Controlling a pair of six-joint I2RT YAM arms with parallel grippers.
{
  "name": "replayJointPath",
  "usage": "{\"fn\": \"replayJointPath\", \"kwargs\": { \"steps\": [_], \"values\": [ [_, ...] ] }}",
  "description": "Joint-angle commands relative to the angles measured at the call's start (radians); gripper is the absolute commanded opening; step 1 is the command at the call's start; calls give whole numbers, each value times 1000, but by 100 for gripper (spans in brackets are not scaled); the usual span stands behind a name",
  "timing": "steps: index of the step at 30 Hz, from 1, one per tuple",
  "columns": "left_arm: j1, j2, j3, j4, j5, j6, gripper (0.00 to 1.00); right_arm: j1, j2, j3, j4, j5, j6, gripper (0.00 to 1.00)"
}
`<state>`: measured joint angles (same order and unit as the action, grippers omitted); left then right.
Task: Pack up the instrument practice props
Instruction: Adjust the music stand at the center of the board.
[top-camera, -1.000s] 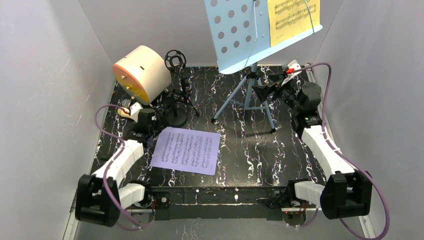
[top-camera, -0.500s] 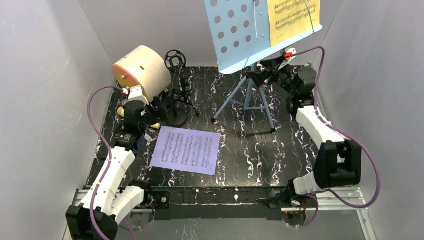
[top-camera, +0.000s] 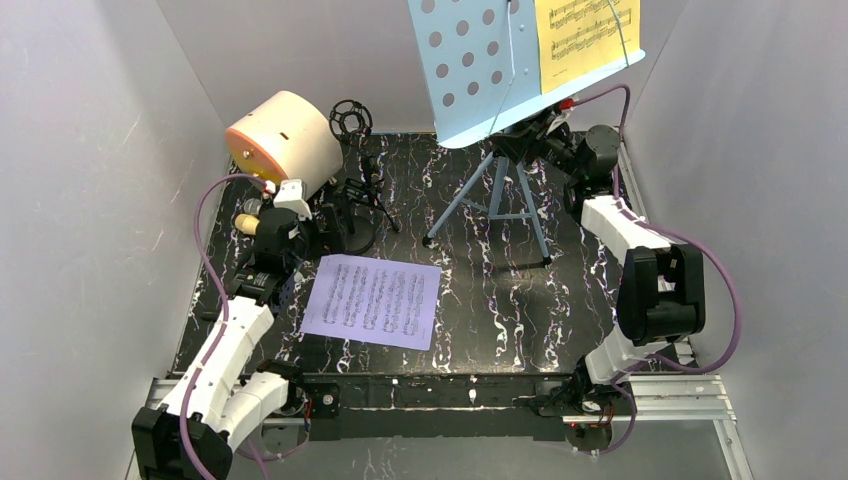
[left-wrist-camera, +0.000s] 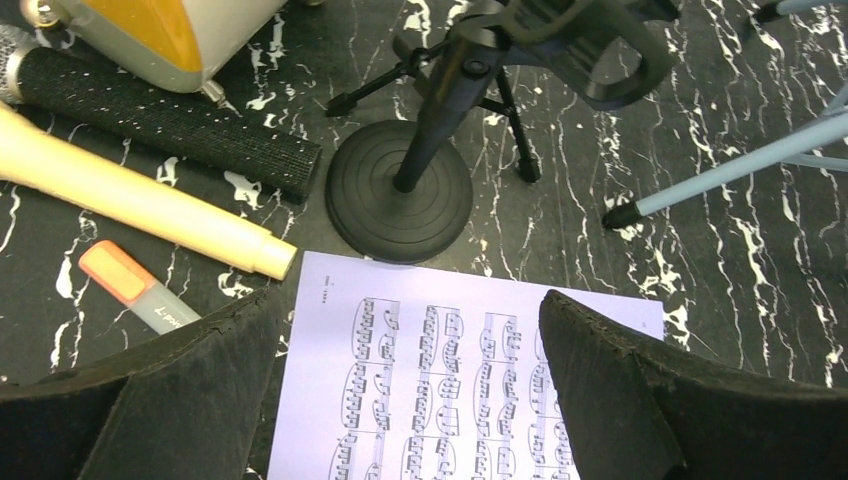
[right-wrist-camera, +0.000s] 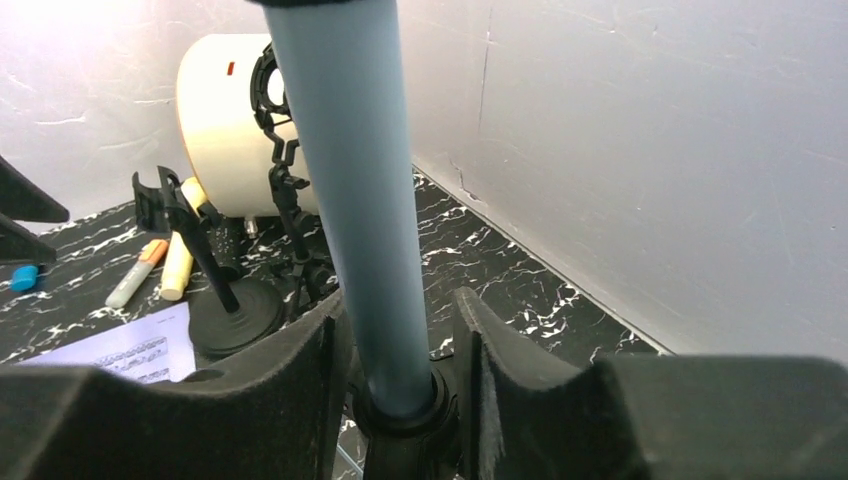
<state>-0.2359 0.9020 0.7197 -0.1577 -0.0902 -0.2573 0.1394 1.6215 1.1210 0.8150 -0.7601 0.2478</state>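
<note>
The left tool (left-wrist-camera: 408, 320) hangs released above the lavender sheet (top-camera: 372, 300), well left of the music stand (top-camera: 480, 60). The stand's upright pole (right-wrist-camera: 355, 180) stands between the fingers (right-wrist-camera: 290, 390) of the right tool (right-wrist-camera: 400, 300), axis vertical; a firm clench cannot be confirmed. The right arm is nearer.

The lavender paper score sheet (top-camera: 371, 300) lies before the black round-base mic pole (top-camera: 352, 232). Right of both, the blue perforated tripod music rack (top-camera: 470, 60) bears the yellow score sheet (top-camera: 585, 35).

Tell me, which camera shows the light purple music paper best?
The top external view. There the flat lavender paper score sheet lies whole, with nothing covering it. The left wrist view shows only its upper part, close up. The right wrist view catches just a small piece.
</note>
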Motion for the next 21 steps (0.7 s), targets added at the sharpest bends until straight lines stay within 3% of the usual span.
{"fn": "replayJointPath", "kwargs": {
  "steps": [1, 5, 6, 12, 21],
  "values": [
    [-19, -30, 3, 27, 60, 31, 99, -2, 3, 64, 12, -58, -32, 42],
    [-28, -33, 18, 31, 87, 29, 98, -3, -2, 73, -55, -58, -91, 13],
    [-29, -34, 23, 29, 88, 26, 98, -2, -7, 71, -63, -48, -102, 1],
    [-39, -31, 56, 25, 90, -17, 98, 8, -67, 34, -83, 131, -163, 1],
    [-68, -5, 117, 45, 140, -84, 97, 124, -188, -45, -107, 619, -297, 1]
  ]
}}
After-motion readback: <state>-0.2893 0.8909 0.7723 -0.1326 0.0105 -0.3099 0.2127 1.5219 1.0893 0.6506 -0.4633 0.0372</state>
